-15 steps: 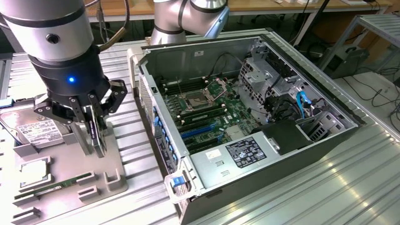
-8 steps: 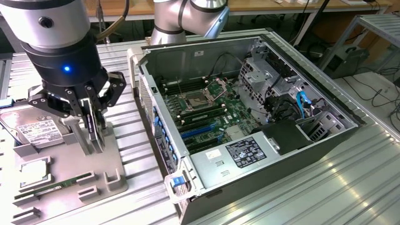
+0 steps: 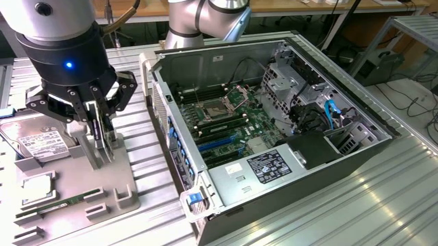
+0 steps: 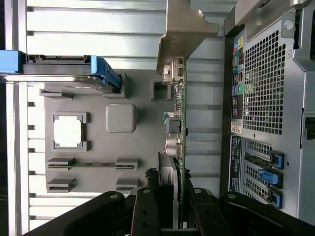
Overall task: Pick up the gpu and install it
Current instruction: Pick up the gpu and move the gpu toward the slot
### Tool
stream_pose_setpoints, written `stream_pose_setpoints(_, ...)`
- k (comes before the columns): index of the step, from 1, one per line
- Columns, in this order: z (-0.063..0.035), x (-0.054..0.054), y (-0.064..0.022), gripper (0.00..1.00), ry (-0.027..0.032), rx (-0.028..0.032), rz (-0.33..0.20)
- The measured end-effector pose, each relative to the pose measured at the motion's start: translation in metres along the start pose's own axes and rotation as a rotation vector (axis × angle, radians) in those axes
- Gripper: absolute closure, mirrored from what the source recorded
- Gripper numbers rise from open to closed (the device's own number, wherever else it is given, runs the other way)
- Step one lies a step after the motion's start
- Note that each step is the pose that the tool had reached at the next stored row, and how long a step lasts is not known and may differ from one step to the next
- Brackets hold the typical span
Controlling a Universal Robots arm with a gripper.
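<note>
**Bench** (image 3: pixel 356 205): slatted aluminium top carrying a grey parts tray (image 3: pixel 102 179) and an open computer case (image 3: pixel 188 69), which stand just beside each other. The tray is toward the exterior view's left.

**Tool:** black gripper (image 3: pixel 99 123) with a lit blue lamp on its body, hanging over the tray's edge that faces the case. Its fingers are clamped on the gpu (image 3: pixel 104 141), one on each flat face. In the wrist view the gripper (image 4: pixel 174 201) straddles the card's near end.

**Task item:** the gpu (image 4: pixel 179 118), a thin dark circuit card standing on its long edge along the case-side edge of the tray (image 4: pixel 147 147). Its silvery metal bracket (image 4: pixel 184 29) is at the end far from the fingers. Whether its lower edge is seated in the tray's holder cannot be told.

**Other tray contents:**
- hard drive (image 3: pixel 41 141) with a white label, on the side away from the case
- processor chip (image 3: pixel 38 187) in a square pocket
- green memory stick (image 3: pixel 68 200) in a slim slot

**Case:**
- lies on its side with the panel off
- motherboard (image 3: pixel 239 123) is exposed
- processor socket (image 3: pixel 217 109) is uncovered
- blue expansion slots (image 3: pixel 219 146) are toward the tray-side wall
- the wrist view takes in its perforated rear (image 4: pixel 266 88) and blue slot latches (image 4: pixel 270 172)
</note>
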State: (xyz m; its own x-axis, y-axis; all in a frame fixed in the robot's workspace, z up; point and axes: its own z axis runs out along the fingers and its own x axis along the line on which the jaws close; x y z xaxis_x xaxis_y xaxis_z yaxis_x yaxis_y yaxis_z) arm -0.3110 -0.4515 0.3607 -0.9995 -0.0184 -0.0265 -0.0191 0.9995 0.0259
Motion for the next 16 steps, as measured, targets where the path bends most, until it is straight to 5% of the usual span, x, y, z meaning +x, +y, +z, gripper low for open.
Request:
stream_pose_setpoints(7,-0.0091,0.000,0.0002,0.72,0.0001,0.0043,0.000)
stream_pose_setpoints(12,-0.0115,0.000,0.0004,0.72,0.0111,0.0044,0.000)
stream_pose_setpoints(16,-0.0231,-0.001,0.0007,0.72,0.0111,0.0042,0.000)
